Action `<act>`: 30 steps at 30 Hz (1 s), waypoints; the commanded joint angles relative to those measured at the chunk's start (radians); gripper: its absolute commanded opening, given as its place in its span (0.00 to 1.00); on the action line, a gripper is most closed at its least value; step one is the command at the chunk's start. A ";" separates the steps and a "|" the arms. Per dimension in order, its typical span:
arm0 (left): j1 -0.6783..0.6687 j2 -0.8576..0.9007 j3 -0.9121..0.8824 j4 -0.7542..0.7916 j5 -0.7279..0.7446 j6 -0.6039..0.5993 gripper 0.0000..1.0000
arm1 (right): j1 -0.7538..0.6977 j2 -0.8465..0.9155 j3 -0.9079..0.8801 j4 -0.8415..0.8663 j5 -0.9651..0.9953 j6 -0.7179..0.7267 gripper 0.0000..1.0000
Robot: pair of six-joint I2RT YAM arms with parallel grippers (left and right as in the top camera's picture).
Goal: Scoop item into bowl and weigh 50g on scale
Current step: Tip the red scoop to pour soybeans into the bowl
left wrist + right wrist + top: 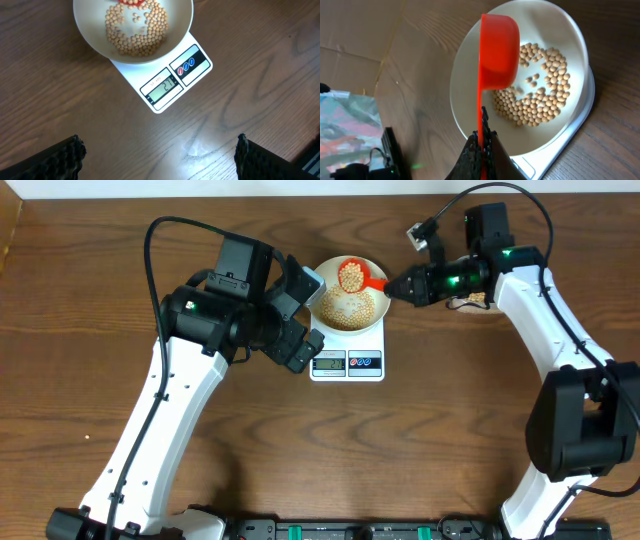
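Beans (540, 100) lie in a loose ring in the bottom of the bowl (92, 37), and the bowl sits on the scale (145, 75), covering most of its platform. We take it that the bowl is there so each added portion registers at once.

Right end effector (482, 142) is clamped on the thin handle of the red scoop (497, 50), fingers together around it. It holds the cup over the far part of the bowl, inside the rim line. Overhead shows more beans in the cup. Holding it above the bowl means anything that falls lands inside, not on the worktop (260, 100). The long handle also keeps the fingers clear of the bowl, so they don't press on the scale.

Left end effector (157, 145) has its fingers wide apart and holds nothing. It hangs above the worktop just left of the scale, touching neither scale nor bowl. We judge it is parked there so its camera faces the display (161, 88). The display is lit and looks like two digits, but they are too blurry to trust.

Step in hand, as we judge it: tipping beans in small doses toward 50 g. Bean layer is thin, so probably more to add. Risk: dumping the whole cup overshoots the target.
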 commanded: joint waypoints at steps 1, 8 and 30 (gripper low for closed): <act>-0.001 0.007 0.017 -0.003 0.009 -0.002 0.98 | 0.020 -0.003 0.028 -0.004 0.025 -0.030 0.01; -0.001 0.007 0.017 -0.003 0.009 -0.002 0.98 | 0.023 -0.003 0.032 -0.007 0.032 -0.035 0.01; -0.001 0.007 0.017 -0.003 0.009 -0.002 0.98 | 0.023 -0.005 0.042 -0.027 0.074 -0.135 0.01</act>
